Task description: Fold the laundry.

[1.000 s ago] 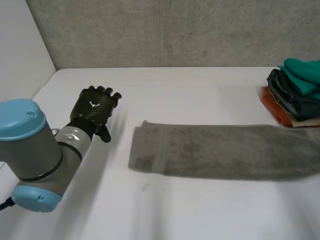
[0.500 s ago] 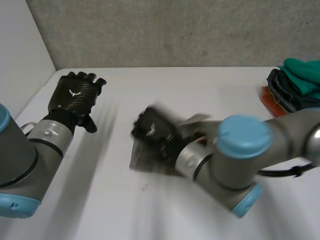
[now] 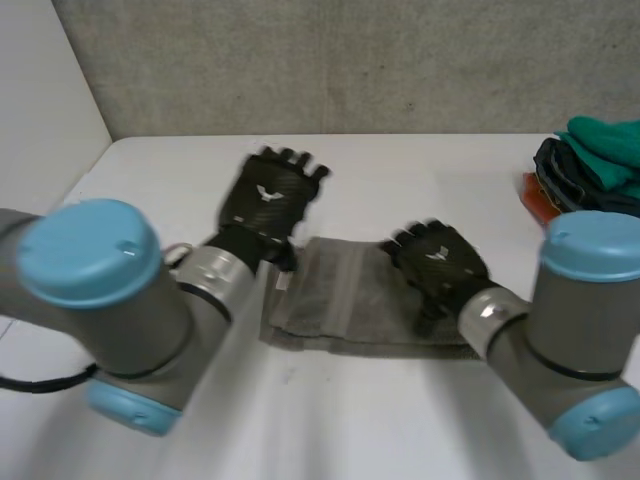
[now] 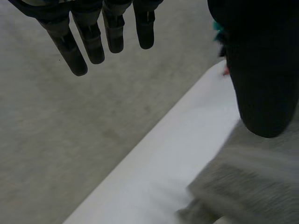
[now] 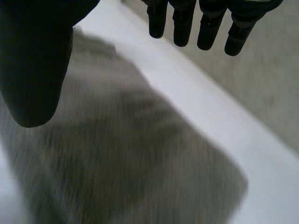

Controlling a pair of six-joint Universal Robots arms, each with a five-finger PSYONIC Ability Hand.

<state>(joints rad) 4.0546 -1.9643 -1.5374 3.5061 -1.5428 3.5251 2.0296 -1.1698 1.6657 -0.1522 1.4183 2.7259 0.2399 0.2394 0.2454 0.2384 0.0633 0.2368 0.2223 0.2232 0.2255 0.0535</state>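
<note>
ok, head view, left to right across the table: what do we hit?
left hand → grey towel → right hand → pile of clothes

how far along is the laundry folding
Done: a pile of folded clothes sits at the table's right edge, and the grey towel lies doubled over in layers. In hand: nothing is gripped; the right robot hand hovers open over the towel, the left robot hand open beside its end. Left: probably another fold, then stacking.
</note>
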